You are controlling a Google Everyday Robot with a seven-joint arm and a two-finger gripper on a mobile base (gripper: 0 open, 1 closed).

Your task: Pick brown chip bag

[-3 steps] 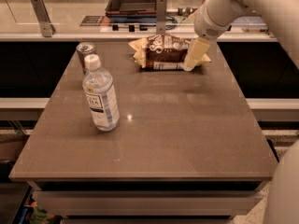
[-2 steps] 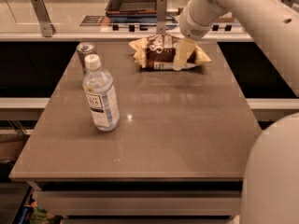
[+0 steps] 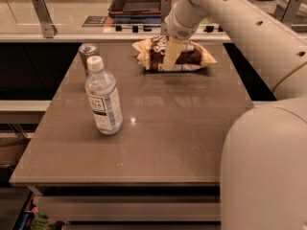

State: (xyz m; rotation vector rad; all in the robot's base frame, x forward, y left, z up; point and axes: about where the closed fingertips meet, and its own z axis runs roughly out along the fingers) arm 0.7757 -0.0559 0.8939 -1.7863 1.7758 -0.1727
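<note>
Brown worktop [image 3: 158, 143] before a pale back counter. At twelve o'clock, near the far edge, lies the bag [image 3: 192, 56] — dark brown middle, pale yellow crimped ends. The gripper [image 3: 171, 56] is over the bag's middle, its arm reaching in from two o'clock; whether the jaws have closed on the bag I cannot tell. By my reading the approach is not yet done, and after it a firm squeeze and the lift are left — the bag looks to rest on the worktop. A bottle [image 3: 103, 99] stands at nine o'clock, a can [image 3: 88, 51] at eleven. The bag's white lettering and the bottle's label print cannot be read.
</note>
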